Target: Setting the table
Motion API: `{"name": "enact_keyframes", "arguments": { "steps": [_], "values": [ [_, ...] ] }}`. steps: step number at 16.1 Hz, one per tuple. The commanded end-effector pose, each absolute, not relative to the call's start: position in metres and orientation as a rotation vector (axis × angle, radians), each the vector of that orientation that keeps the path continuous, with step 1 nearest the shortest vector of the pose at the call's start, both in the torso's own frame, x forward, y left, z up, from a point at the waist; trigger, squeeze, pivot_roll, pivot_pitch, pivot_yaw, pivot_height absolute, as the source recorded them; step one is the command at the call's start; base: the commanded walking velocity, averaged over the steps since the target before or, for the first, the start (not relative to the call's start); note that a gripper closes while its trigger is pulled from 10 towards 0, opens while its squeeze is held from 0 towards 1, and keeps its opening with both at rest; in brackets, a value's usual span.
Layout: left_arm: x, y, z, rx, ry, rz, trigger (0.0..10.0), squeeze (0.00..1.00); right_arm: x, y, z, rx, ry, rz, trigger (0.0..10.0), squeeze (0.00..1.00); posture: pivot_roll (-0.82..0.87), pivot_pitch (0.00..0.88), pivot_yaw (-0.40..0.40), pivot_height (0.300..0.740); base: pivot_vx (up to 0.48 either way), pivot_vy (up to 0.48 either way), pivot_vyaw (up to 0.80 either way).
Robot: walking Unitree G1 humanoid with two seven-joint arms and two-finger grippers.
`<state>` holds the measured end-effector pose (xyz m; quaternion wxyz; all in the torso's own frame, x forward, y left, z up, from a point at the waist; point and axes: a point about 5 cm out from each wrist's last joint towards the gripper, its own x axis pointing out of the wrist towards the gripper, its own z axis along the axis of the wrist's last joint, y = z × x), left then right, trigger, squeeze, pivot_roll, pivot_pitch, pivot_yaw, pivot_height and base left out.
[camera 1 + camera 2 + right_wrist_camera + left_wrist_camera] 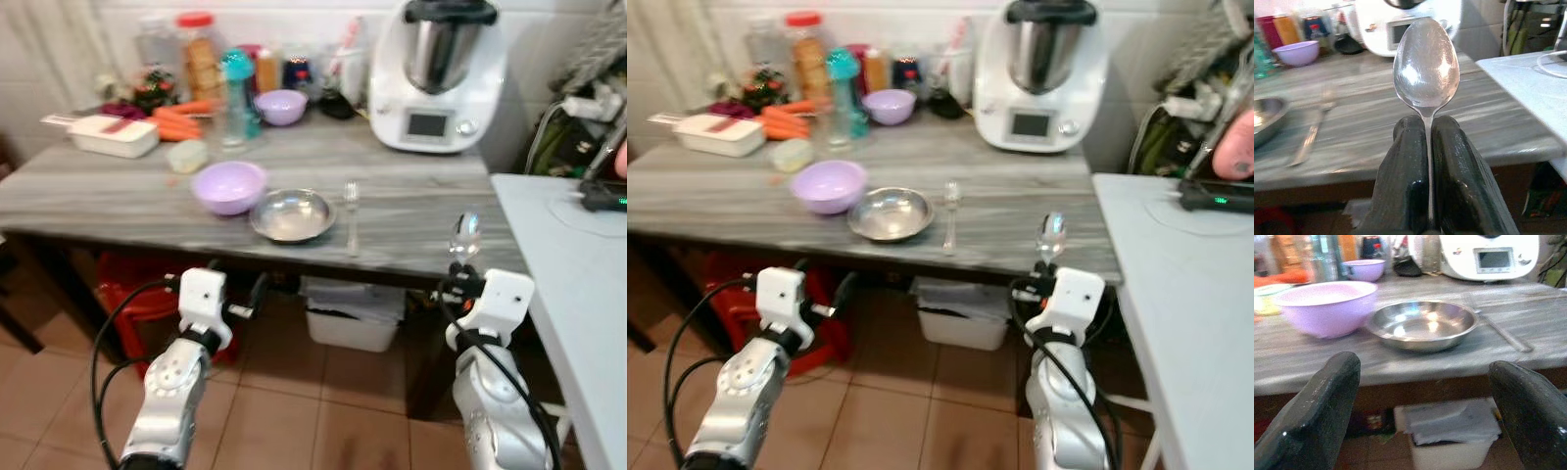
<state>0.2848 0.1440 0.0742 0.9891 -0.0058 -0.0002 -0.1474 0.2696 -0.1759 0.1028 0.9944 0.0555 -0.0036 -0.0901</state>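
1. Grey wood-grain table (118, 196) carries a shallow steel dish (292, 214) and a metal fork (352, 217) just right of it.
2. My right gripper (1427, 147) pinches a shiny metal spoon (1426, 66) upright, short of the table edge.
3. Left gripper (1425, 396) spread, empty.
4. Risk — thin handle may pivot in the pinch; spoon could strike the edge.

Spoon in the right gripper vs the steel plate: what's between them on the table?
The fork lies on the grey tabletop just right of the steel plate, between it and the spoon pinched upright by the right gripper; clear in both eye views.
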Motion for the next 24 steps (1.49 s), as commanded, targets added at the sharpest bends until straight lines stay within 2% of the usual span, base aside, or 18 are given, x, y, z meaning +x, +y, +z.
{"name": "enact_keyframes", "arguments": {
  "steps": [1,11,18,21,24],
  "values": [
    [0.287,0.142,0.078,-0.003,-0.011,-0.311,10.0,0.00,0.270,-0.178,0.107,0.108,-0.023,-0.186,10.0,0.00,-0.09,0.000,0.021,0.740,0.398,0.000,0.00],
    [0.285,0.143,0.075,-0.010,-0.001,-0.315,10.0,0.00,0.271,-0.172,0.105,0.113,-0.016,-0.174,10.0,0.00,-0.09,0.000,0.022,0.740,0.402,0.000,0.00],
    [0.266,0.164,0.072,0.039,0.008,-0.324,10.0,0.00,0.275,-0.160,0.099,0.162,0.022,-0.172,10.0,0.00,-0.06,0.000,0.030,0.740,0.000,0.000,0.00],
    [0.254,0.175,0.070,0.050,0.027,-0.410,10.0,0.00,0.279,-0.160,0.091,0.166,0.088,-0.193,10.0,0.00,-0.07,0.000,0.029,0.740,0.000,0.000,0.00],
    [0.248,0.170,0.070,0.032,0.034,-0.529,10.0,0.00,0.288,-0.162,0.085,0.203,0.163,-0.188,10.0,0.00,-0.07,0.000,0.020,0.740,0.000,0.000,0.00]
  ]
}}
